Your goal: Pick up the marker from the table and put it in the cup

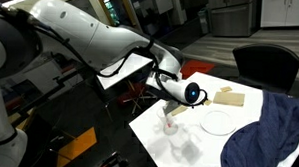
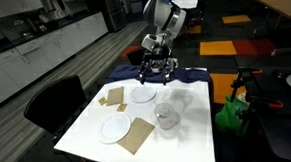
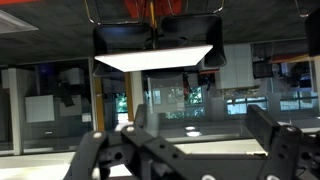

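As seen in exterior view, marker [image 1: 169,115] is found inside cup, below fingers [image 3: 282,150]; cup [image 2: 167,116] is placed near; fingers are not clamped.

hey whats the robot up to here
A robot arm is working over a white table. Its gripper hangs above the table, a little way from the clear cup. Something red, probably the marker, shows inside the cup in an exterior view, and the jaws do not clamp it.
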You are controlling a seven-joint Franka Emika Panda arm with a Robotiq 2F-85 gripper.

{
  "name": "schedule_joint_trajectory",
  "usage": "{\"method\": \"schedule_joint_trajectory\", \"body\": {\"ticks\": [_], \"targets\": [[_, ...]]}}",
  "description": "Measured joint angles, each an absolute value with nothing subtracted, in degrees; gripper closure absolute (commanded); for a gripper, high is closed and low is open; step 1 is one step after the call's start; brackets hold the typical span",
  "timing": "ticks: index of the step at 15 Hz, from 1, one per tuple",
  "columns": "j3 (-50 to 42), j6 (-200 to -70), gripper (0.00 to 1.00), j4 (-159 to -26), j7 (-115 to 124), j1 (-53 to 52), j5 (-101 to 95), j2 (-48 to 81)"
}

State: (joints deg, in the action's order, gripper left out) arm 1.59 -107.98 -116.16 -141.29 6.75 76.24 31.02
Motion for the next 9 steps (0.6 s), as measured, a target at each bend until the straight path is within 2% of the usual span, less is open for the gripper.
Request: {"method": "schedule_joint_trajectory", "body": {"ticks": [9], "targets": [[0.22,-104.98,0.0,-118.7,-131.03,6.43,70.05,22.07]]}}
